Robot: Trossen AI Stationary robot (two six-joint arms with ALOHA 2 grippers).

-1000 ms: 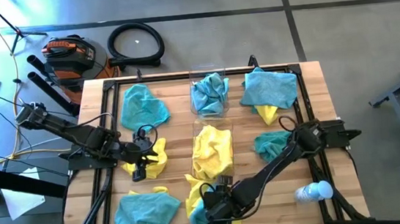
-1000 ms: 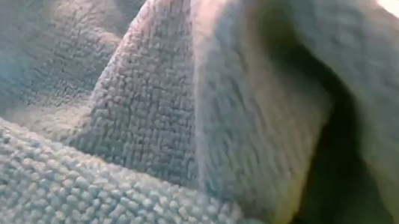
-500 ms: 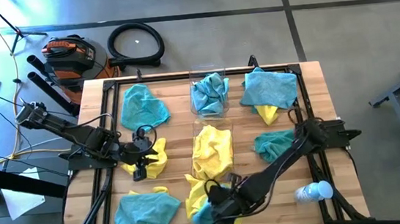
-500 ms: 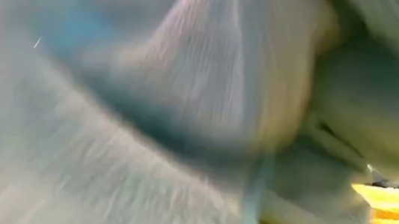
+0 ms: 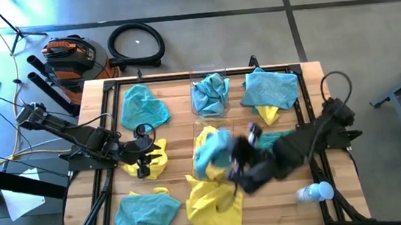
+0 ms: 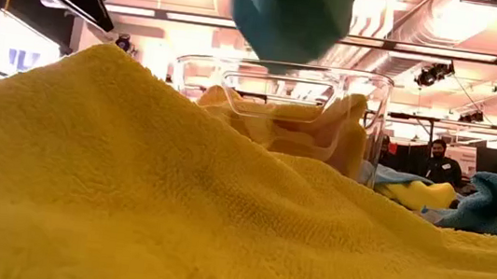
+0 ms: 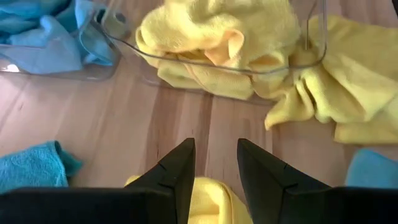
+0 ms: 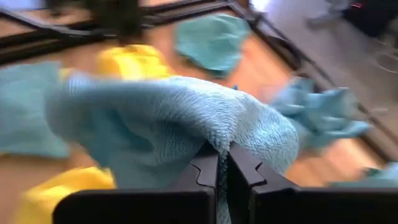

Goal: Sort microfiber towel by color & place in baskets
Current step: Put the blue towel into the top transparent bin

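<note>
Item: teal towel (image 5: 208, 150), table centre, hanging over the yellow basket (image 5: 212, 130). Your right gripper (image 8: 222, 163) is pinched on a fold. Soft, light, drapes; take bunched folds. Teal basket (image 5: 208, 78) lies at 12 o'clock. Left gripper (image 7: 216, 163), 9 o'clock, narrowly parted over a yellow towel (image 7: 208, 202).

R gripper (image 5: 228, 156) lifted teal towel (image 5: 208, 149) off front yellow towel (image 5: 213, 200), now over yellow-filled basket (image 6: 377, 98)
</note>
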